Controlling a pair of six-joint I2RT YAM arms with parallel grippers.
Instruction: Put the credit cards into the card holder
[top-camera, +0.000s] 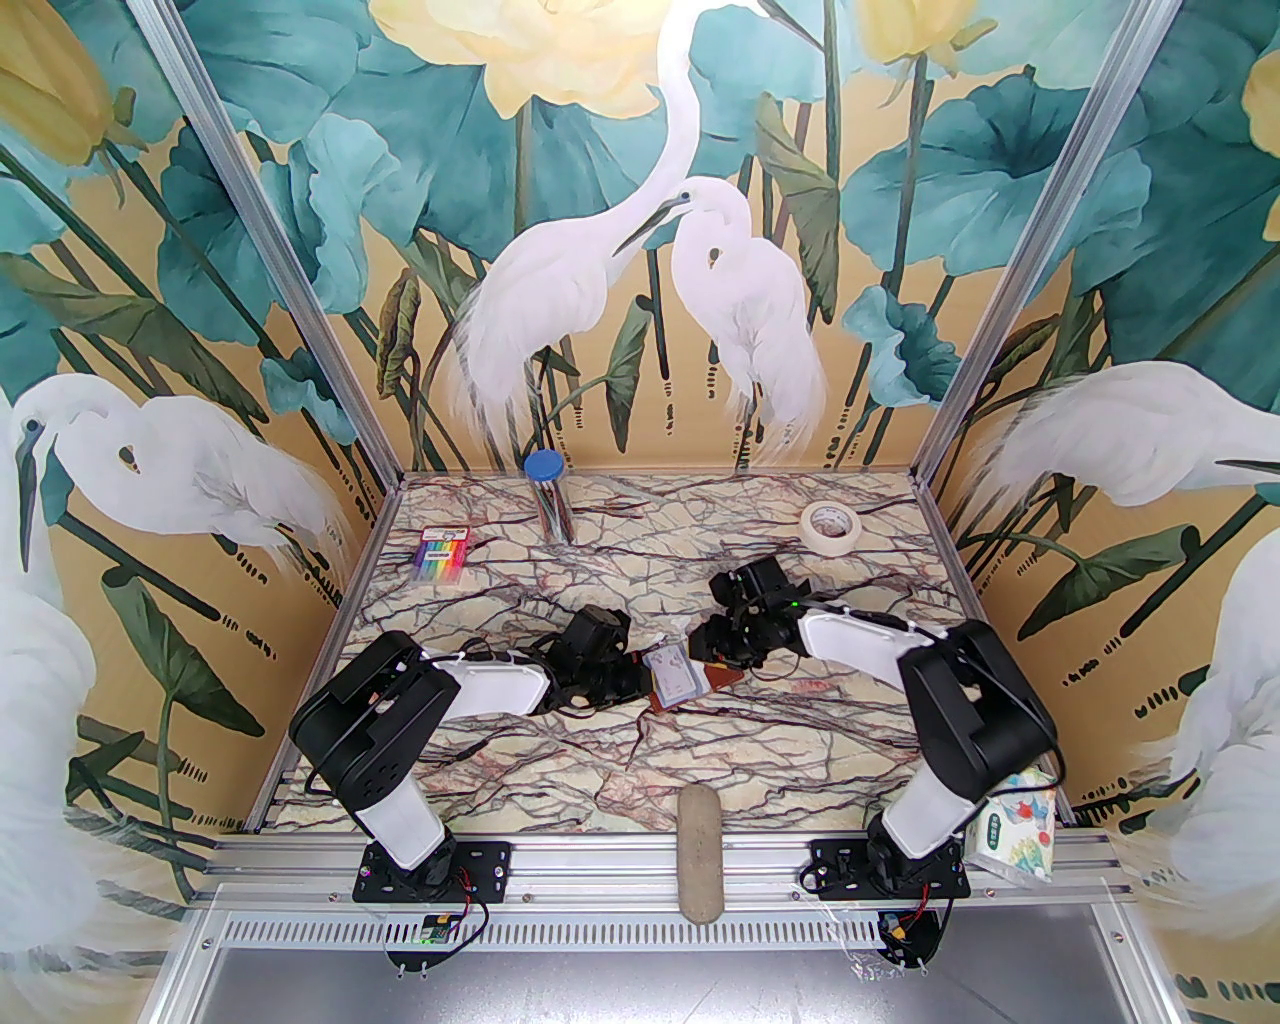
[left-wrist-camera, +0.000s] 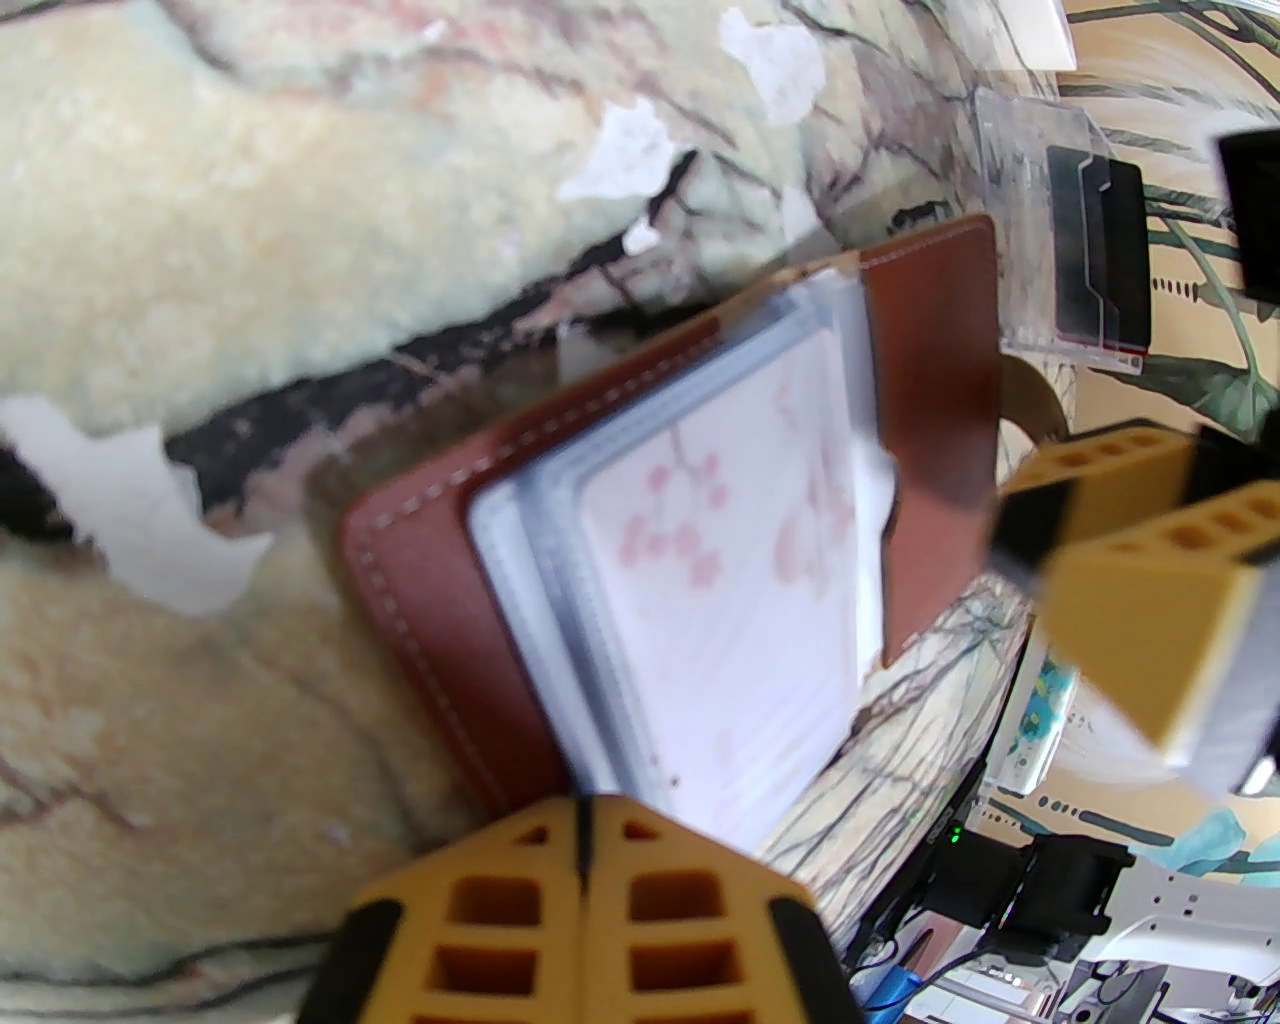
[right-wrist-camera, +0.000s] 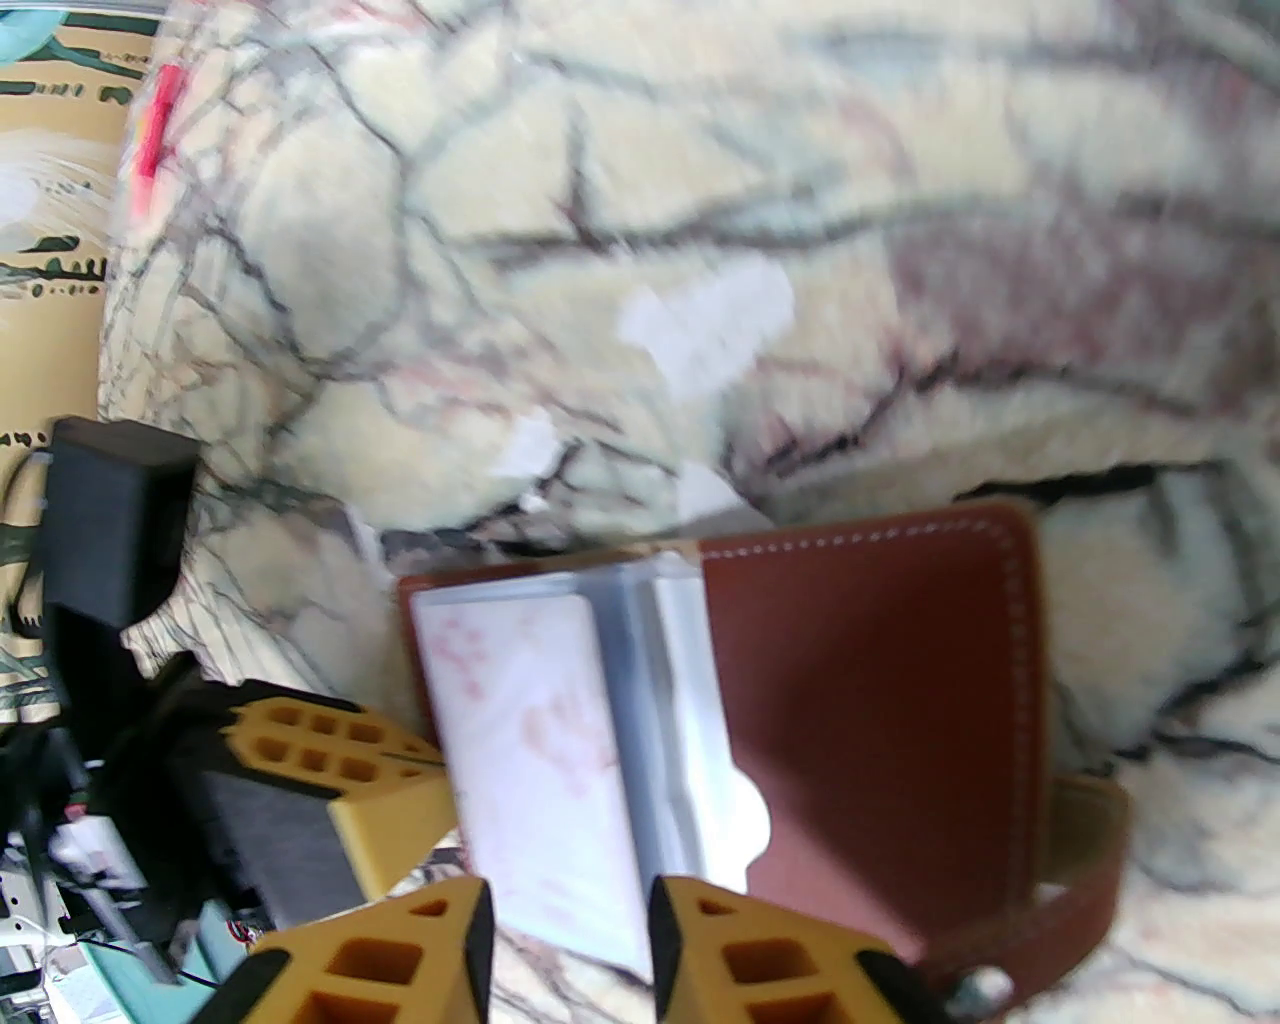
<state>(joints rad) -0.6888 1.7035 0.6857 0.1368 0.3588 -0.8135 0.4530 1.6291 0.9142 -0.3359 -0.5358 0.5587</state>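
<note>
The card holder (top-camera: 722, 681) lies open on the marbled table between both grippers. It is reddish-brown leather (left-wrist-camera: 430, 600) with clear sleeves and a snap tab (right-wrist-camera: 1085, 860). A whitish credit card (left-wrist-camera: 740, 600) with pink blossoms sits in the top sleeve (right-wrist-camera: 530, 730). My left gripper (left-wrist-camera: 582, 850) is shut on the holder's near edge, where the sleeves run into its fingers. My right gripper (right-wrist-camera: 570, 950) is open, its fingers standing either side of the card's edge without squeezing it. Seen from above, the left gripper (top-camera: 645, 672) and right gripper (top-camera: 703, 655) flank the holder.
A clear plastic wrapper (left-wrist-camera: 1085, 250) holding something dark lies just beyond the holder. At the back stand a rainbow pen pack (top-camera: 440, 555), a blue-lidded tube (top-camera: 548, 500) and a tape roll (top-camera: 832, 525). A grey pad (top-camera: 700, 850) and a tissue pack (top-camera: 1015, 830) sit at the near edge.
</note>
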